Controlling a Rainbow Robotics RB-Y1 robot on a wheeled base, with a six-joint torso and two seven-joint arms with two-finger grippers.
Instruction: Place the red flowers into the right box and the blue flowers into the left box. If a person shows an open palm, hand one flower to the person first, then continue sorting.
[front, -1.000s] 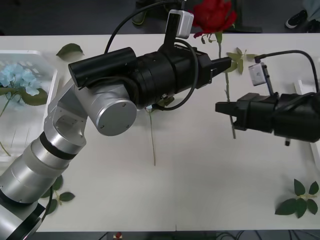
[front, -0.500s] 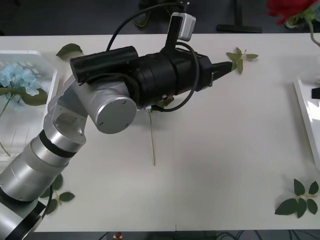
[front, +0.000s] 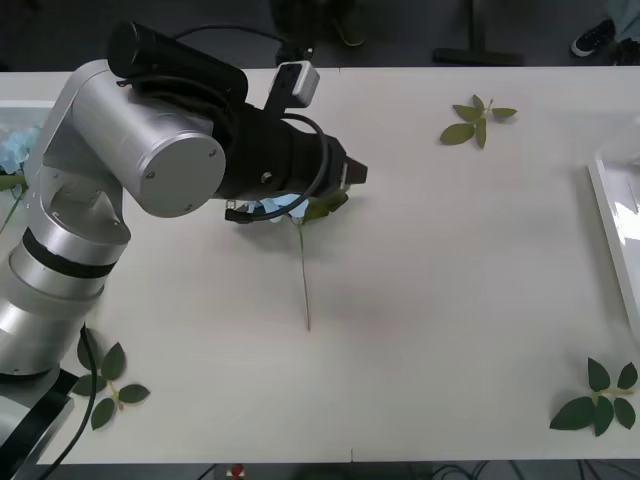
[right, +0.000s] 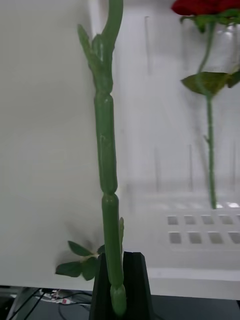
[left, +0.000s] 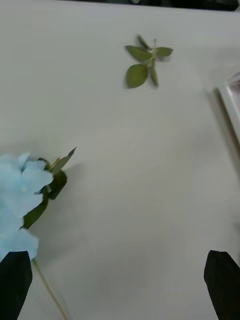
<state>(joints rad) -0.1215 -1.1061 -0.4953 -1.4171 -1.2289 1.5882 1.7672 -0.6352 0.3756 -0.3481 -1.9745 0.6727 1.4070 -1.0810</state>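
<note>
White table (front: 450, 300): left gripper (front: 352, 172) high over it, black fingers (left: 222, 280) spread wide, clasping nothing, a blue flower (left: 20, 200) lying just beside one finger, bloom largely hidden under the arm in the front view. Right gripper (right: 119, 287) has its fingers clamped on a green stem (right: 106, 150), probably a red flower's, bloom cut off, above the right box (right: 200, 230) where one red rose (right: 205, 6) lies. No legible writing.

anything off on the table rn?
Nothing damaged or spilled. One blue flower lies unsorted mid-table under the open left gripper. Loose leaf sprigs are scattered around. The right gripper grips a rose stem by the right box.
</note>
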